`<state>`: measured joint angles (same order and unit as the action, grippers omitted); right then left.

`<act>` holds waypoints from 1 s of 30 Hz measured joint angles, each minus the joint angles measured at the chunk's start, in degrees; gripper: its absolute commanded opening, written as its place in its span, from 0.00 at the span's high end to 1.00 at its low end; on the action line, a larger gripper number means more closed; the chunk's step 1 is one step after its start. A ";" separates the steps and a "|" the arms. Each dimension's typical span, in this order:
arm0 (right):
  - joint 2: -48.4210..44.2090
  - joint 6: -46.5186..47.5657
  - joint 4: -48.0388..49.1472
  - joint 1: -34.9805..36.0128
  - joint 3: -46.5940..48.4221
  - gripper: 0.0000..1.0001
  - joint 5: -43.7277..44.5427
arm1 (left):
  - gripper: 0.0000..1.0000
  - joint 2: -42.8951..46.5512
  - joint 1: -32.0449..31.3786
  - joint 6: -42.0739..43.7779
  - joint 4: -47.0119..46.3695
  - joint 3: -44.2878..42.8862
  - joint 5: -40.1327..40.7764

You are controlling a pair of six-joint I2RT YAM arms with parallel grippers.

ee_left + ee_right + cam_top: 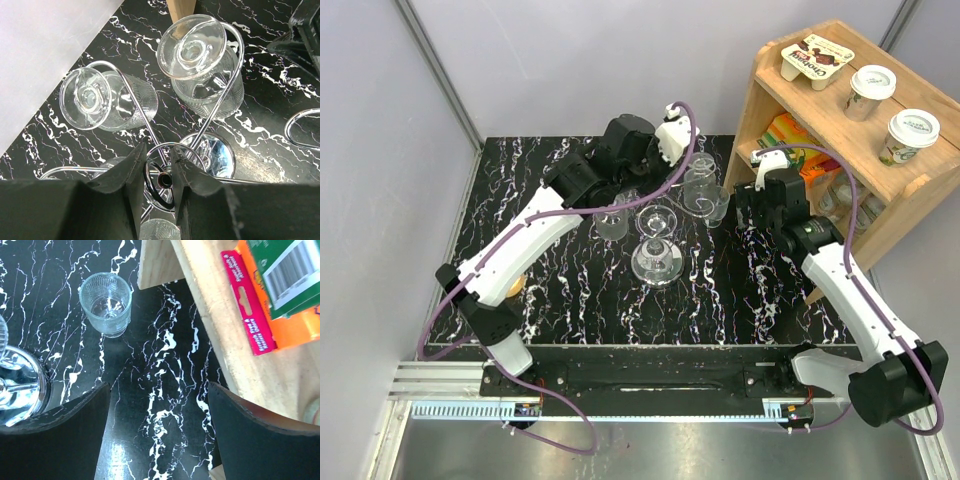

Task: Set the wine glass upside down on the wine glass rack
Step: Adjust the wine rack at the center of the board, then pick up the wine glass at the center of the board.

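Step, likely: bracing rack (220, 156). My left gripper (158, 151) straddles post (162, 179) top; clamped or not, cannot tell. My right gripper (157, 390) gapes empty; next: reach wine glass (106, 302), 11 o'clock.

Left arm (520, 245) reaches diagonally to upper centre, left gripper (159, 182) slanting down, jaws narrowly apart. Right gripper (157, 435) slants down, jaws wide.
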<state>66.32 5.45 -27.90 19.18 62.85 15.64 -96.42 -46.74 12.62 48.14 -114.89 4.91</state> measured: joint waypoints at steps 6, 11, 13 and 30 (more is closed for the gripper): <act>0.39 -2.19 1.77 -1.05 -2.58 0.20 -3.50 | 1.00 1.99 -0.13 -0.48 -1.95 2.93 0.02; 2.80 -3.98 5.46 -1.79 -4.02 0.22 -6.10 | 1.00 3.30 -0.44 -0.52 -2.36 4.39 0.04; 4.15 -4.81 6.60 -1.84 -4.09 0.23 -6.56 | 1.00 3.72 -0.63 -0.59 -2.75 5.05 0.04; 20.59 -7.48 14.49 -1.90 0.35 0.29 -6.05 | 1.00 5.01 -1.36 -0.66 -5.62 7.69 0.42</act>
<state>86.91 -2.02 -13.41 17.28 63.20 9.58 -91.42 -48.10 11.97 42.52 -107.20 5.32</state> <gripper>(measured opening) 0.714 0.259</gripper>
